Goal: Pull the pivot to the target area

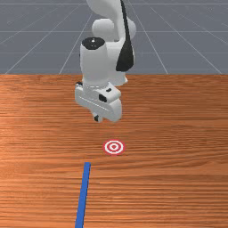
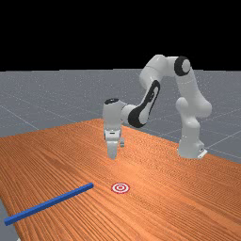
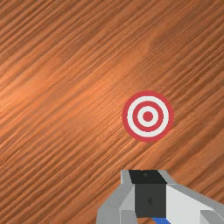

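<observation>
In the front view the gripper (image 1: 97, 118) hangs above the table, farther back than the round target and a little toward the front view's left of it. In the far view the gripper (image 2: 112, 153) is clearly above the wood. The red-and-white target (image 1: 114, 147) lies flat, also seen as a ringed disc (image 3: 148, 116) beyond the gripper (image 3: 150, 194) in the wrist view. A long blue bar (image 1: 83, 196) lies on the near side of the target, toward the front view's left. Bar and gripper are apart.
The orange-brown table (image 2: 155, 212) spreads around the target and the bar. In the far view, the blue bar's far-left end (image 2: 12, 220) reaches the table's edge. The arm's base (image 2: 190, 148) stands at the far view's right.
</observation>
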